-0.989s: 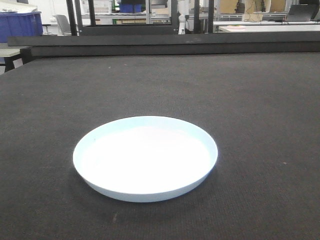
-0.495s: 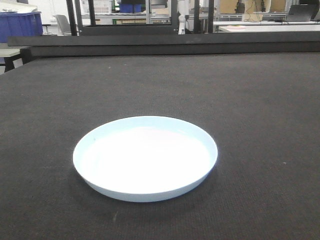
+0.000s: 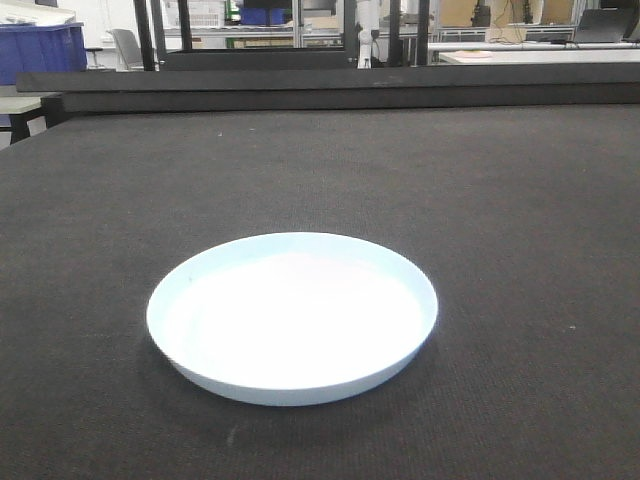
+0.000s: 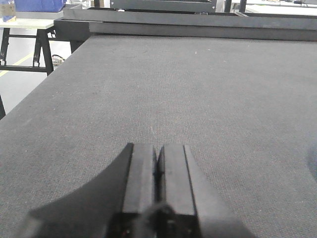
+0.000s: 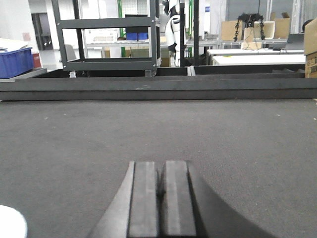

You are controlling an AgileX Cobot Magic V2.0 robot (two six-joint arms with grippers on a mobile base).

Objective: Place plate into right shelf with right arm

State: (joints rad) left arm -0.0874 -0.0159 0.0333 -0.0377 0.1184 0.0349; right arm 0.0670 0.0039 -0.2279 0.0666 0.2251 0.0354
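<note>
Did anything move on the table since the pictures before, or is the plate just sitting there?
Nothing visibly changed. The plate lies flat in the same spot on the dark table, and no gripper has come into the front view. In the wrist views, the left gripper and the right gripper are shut and hold nothing.

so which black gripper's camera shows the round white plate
The right gripper: its camera catches the plate at lower left; that of the left gripper shows none clearly.
</note>
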